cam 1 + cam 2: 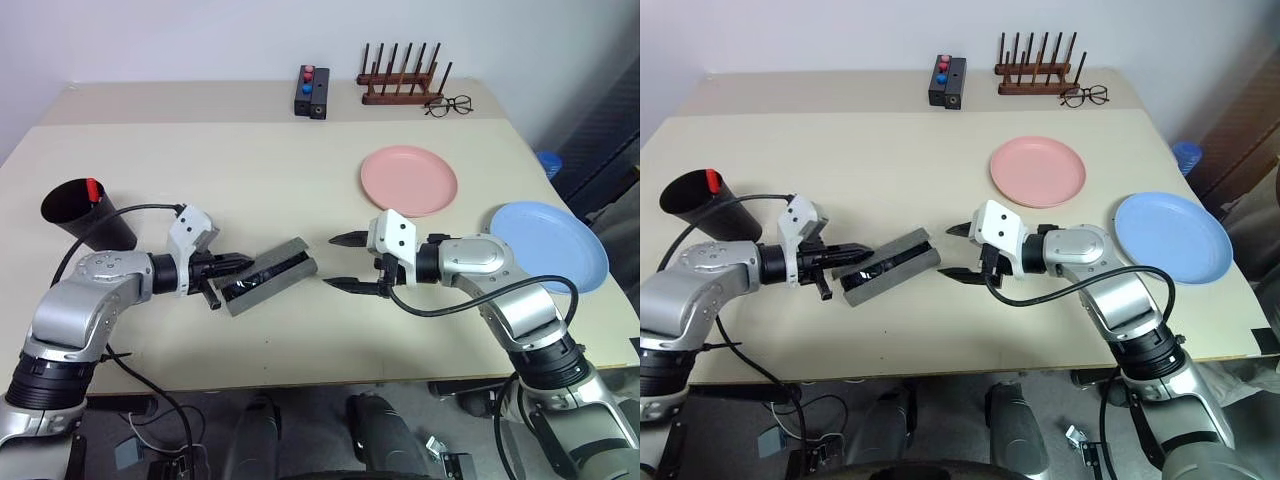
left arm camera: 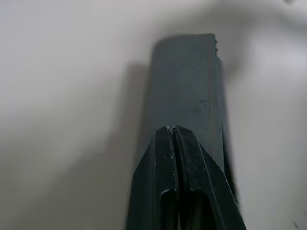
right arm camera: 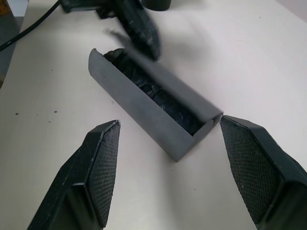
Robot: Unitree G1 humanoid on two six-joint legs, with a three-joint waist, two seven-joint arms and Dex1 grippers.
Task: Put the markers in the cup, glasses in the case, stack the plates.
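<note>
Left gripper (image 1: pixel 232 263), fingers together, presses the grey case (image 1: pixel 268 277) lid over the sunglasses (image 3: pixel 158 96); right gripper (image 1: pixel 338 262) apart. Press evenly.

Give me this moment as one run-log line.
left gripper: shut, over grey felt case | black sunglasses: in case | right gripper: open | pink plate, blue plate: unstacked

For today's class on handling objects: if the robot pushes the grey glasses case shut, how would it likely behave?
The case lies long and flat on the table, so it probably slides or pivots rather than tips. Its hinged lid stands ajar over the dark glasses, so it likely folds down under the shut left gripper. The felt-like surface probably resists slipping.
</note>
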